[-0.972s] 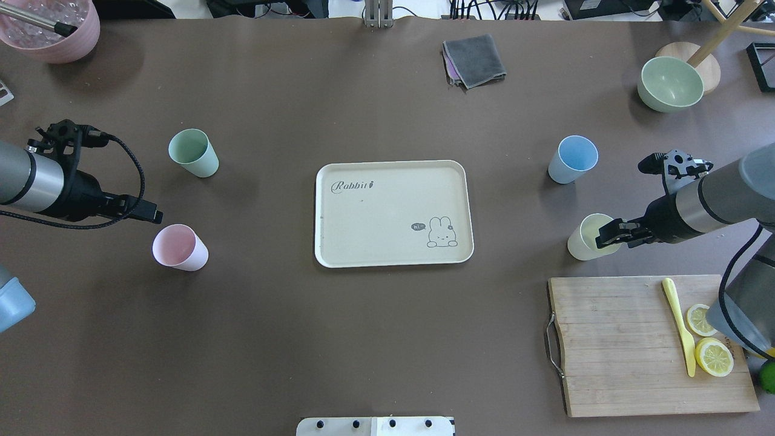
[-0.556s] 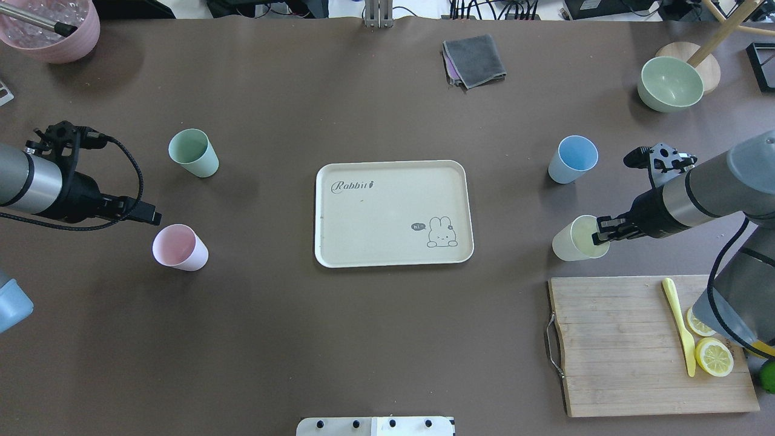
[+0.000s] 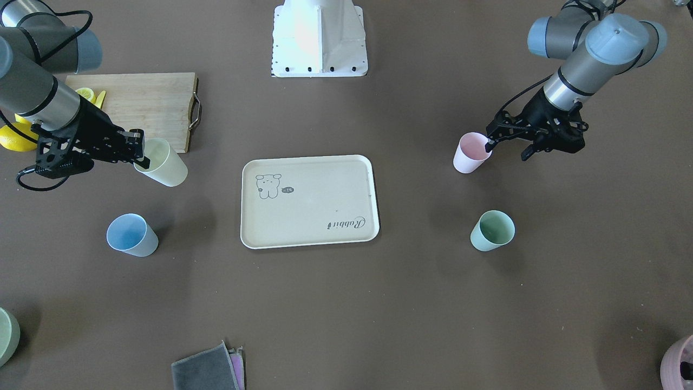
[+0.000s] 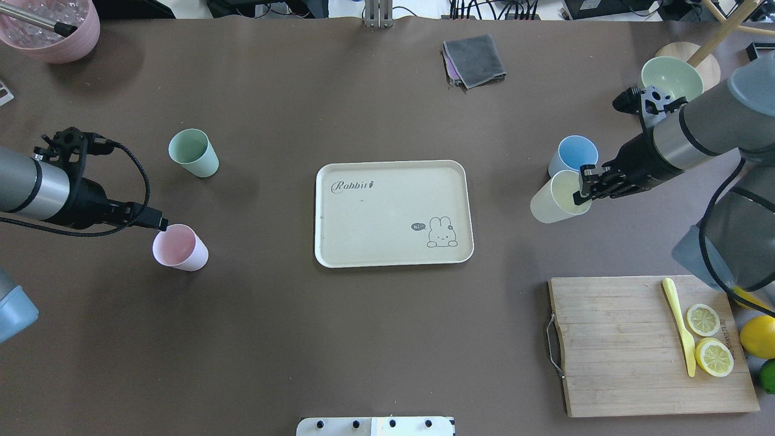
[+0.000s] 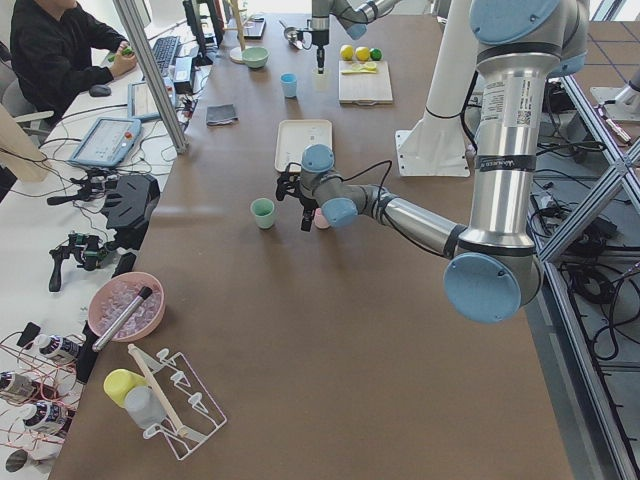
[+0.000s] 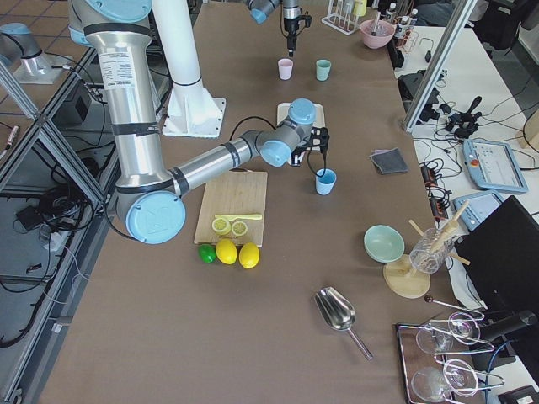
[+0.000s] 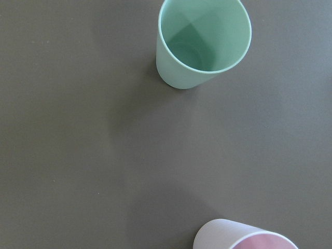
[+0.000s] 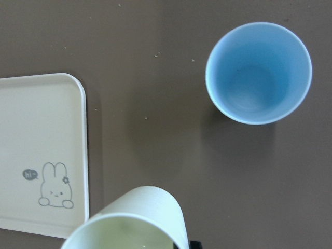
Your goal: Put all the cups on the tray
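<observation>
Clamping yellow cup (image 4: 550,204) in right tool (image 4: 584,186).

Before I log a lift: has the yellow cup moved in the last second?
Yes. In the overhead view the yellow cup, in the right gripper, has gone from near the cutting board up beside the blue cup, nearer the tray.

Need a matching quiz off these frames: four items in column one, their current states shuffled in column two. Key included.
1. yellow cup
2. pink cup
3. green cup
4. tray

A. nothing on it
B. left gripper tip at its rim
C. stands upright, no gripper at it
D. held tilted by the right gripper

Pairs: 1-D, 2-B, 3-C, 4-A
</observation>
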